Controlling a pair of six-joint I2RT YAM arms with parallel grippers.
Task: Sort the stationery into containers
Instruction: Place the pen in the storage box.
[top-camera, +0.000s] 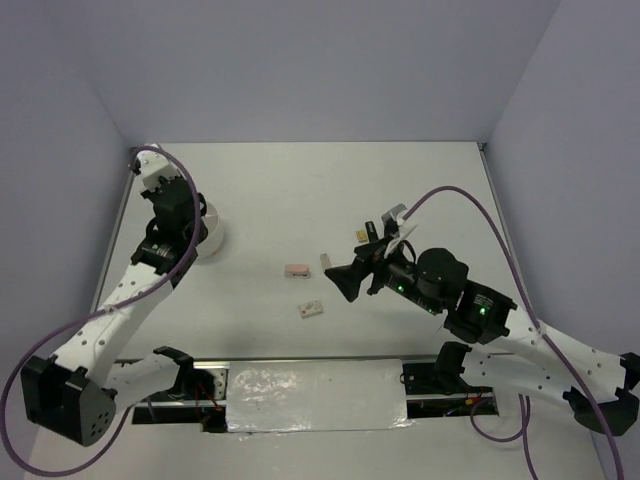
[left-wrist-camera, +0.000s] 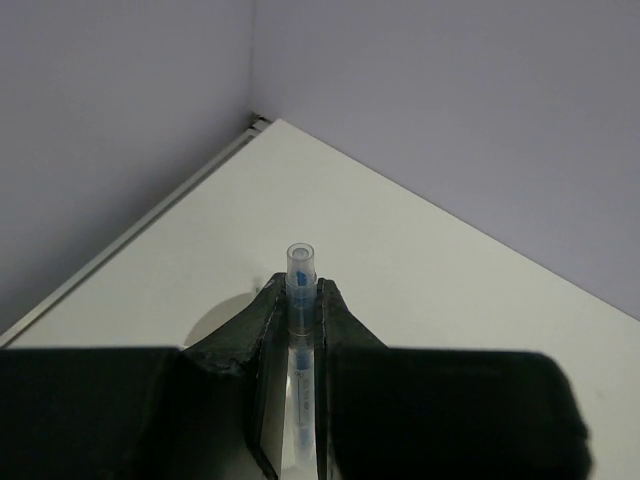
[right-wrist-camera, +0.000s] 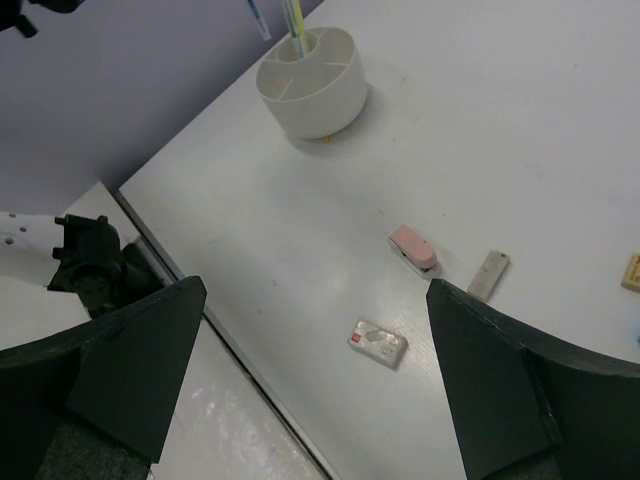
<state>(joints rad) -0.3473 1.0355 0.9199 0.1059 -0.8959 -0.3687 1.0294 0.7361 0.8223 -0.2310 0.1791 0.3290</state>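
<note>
- left end effector (left-wrist-camera: 300, 298) is pressed on a clear pen (left-wrist-camera: 300, 262), whose end sticks out past the fingertips; it sits at the tub (top-camera: 214, 240), on the left of the tabletop (top-camera: 400, 190).
- right end effector (right-wrist-camera: 316, 290) is spread wide, holding nothing, right of centre.
- a yellow-green pen (right-wrist-camera: 293, 22) stands in the tub.
- pink stapler (right-wrist-camera: 413, 247), white eraser (right-wrist-camera: 378, 343) and tan strip (right-wrist-camera: 488, 275) lie apart mid-tabletop.

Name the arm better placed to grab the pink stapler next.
Right: the open right gripper hangs near the pink stapler; the left gripper is shut on a pen by the white tub.
</note>
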